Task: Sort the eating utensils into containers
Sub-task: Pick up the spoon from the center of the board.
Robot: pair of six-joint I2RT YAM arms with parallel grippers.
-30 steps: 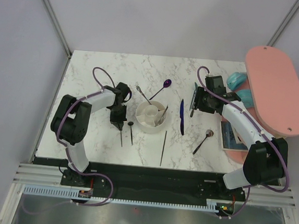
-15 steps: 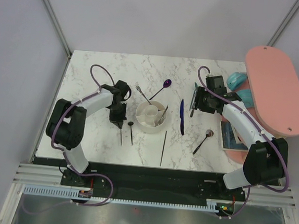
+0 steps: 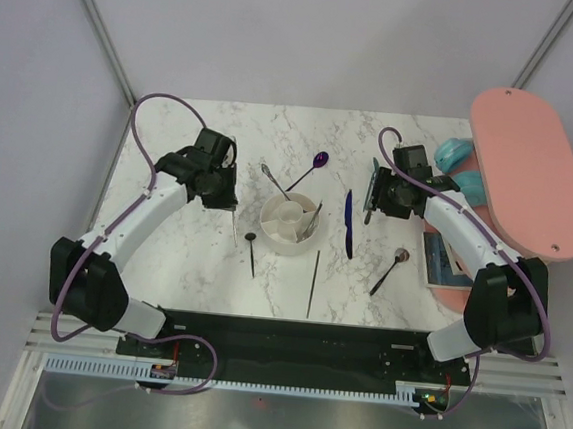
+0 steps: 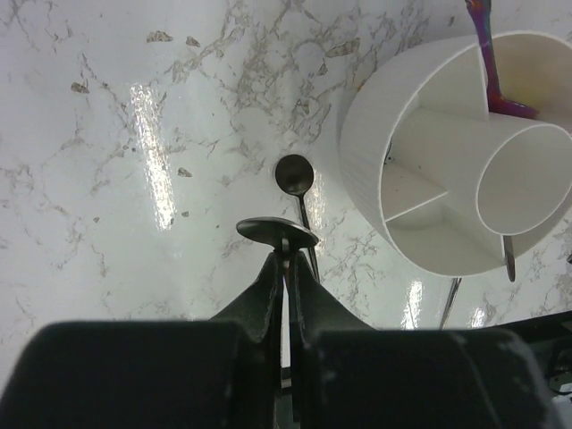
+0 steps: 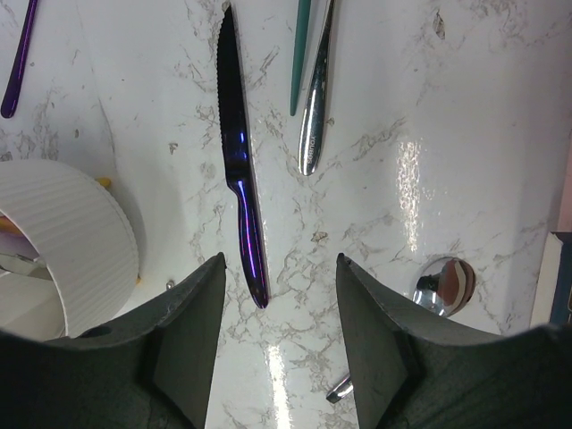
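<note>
Marble tabletop [image 3: 182, 266], spoon [image 4: 277, 231] in left gripper [image 4: 284, 264]

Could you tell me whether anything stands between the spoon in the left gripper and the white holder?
Nothing visible blocks it. The left gripper has its jaws shut on a dark spoon, and only a second black spoon lies flat between it and the wall of the white holder, probably low enough to pass over.

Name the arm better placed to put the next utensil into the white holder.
Left. The left gripper is shut on a dark spoon beside the white holder; the right gripper is open and empty over the blue knife.
</note>
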